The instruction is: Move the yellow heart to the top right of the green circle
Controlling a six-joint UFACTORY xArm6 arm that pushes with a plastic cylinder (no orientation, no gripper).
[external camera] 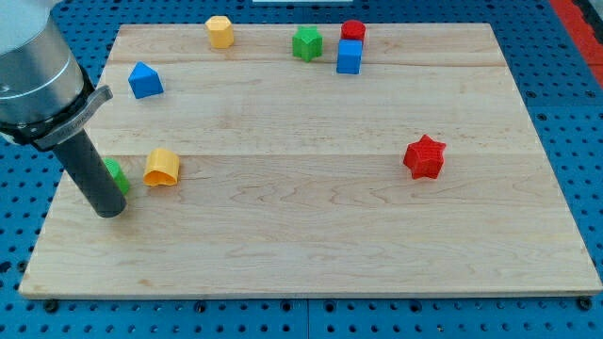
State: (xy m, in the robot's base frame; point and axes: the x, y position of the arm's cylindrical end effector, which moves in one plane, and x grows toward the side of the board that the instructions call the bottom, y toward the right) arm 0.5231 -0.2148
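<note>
The yellow heart (162, 168) lies on the wooden board at the view's left, just right of the green circle (117, 176). The green circle is mostly hidden behind my dark rod. My tip (111, 211) rests on the board just below the green circle and down-left of the yellow heart. The rod seems to touch the green circle's left side; I cannot tell for sure.
A blue triangle (144, 80) sits at the upper left. A yellow hexagon (220, 31), a green star (306, 43), a red cylinder (353, 32) and a blue cube (350, 57) line the top edge. A red star (424, 157) lies at the right. The board's left edge (57, 202) is close to my tip.
</note>
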